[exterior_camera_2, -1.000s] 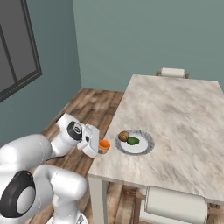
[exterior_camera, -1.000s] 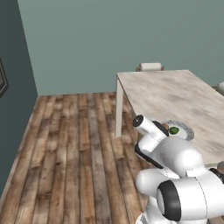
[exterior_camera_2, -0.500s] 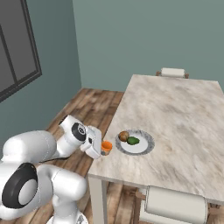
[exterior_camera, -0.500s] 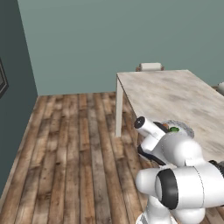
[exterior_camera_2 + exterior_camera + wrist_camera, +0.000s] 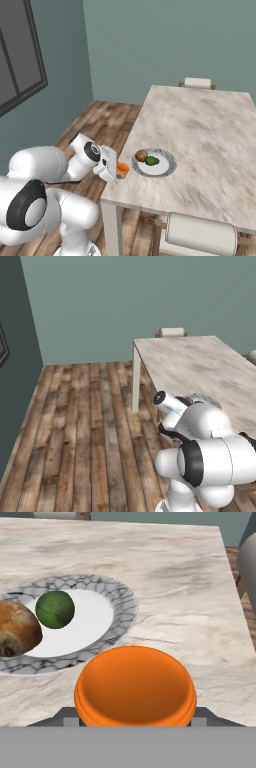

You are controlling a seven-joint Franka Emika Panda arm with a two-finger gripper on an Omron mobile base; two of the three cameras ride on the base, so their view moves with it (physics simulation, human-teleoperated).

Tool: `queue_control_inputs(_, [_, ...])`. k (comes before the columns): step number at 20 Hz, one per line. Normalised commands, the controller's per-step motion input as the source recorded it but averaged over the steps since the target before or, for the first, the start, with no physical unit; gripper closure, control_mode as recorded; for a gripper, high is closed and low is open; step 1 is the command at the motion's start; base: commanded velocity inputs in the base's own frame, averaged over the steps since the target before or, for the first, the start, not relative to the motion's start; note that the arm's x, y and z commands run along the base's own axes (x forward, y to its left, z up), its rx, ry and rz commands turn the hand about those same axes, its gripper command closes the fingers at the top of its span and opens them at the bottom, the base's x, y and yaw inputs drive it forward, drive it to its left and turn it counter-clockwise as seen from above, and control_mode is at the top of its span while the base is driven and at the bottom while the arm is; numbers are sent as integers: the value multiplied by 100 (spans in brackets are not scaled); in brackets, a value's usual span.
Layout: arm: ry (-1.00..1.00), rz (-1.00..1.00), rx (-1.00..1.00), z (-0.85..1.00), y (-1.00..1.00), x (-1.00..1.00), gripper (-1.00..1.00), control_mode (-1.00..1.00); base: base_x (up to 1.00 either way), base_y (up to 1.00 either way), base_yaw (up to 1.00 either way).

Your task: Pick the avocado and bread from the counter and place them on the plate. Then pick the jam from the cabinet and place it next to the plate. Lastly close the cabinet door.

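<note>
At centre frame, the plate (image 5: 161, 168) holds one bread (image 5: 141, 155) and one avocado (image 5: 152, 160); left of it, the claw (image 5: 116, 172) grips one orange-lidded jam (image 5: 121, 169) at the worktop (image 5: 210, 130) edge.

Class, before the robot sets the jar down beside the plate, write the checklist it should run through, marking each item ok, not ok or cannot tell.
1. Avocado on the plate: ok.
2. Bread on the plate, beside the avocado: ok.
3. Jam held in the hand: ok; the hand view shows the orange lid between the fingertips.
4. Jam over the counter, near its corner: ok.
5. Bare counter between the jam and the plate rim: ok in the hand view.
6. Jam base touching the counter: cannot tell; the lid hides it.
</note>
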Motion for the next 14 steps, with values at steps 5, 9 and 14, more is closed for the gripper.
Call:
queue_control_inputs(5, [0, 2, 0, -13, 0, 0, 100, -100, 0, 0, 0])
queue_control_inputs(9, [0, 1, 0, -10, 0, 0, 100, -100, 0, 0, 0])
queue_control_inputs(14, [0, 1, 0, -7, 0, 0, 100, -100, 0, 0, 0])
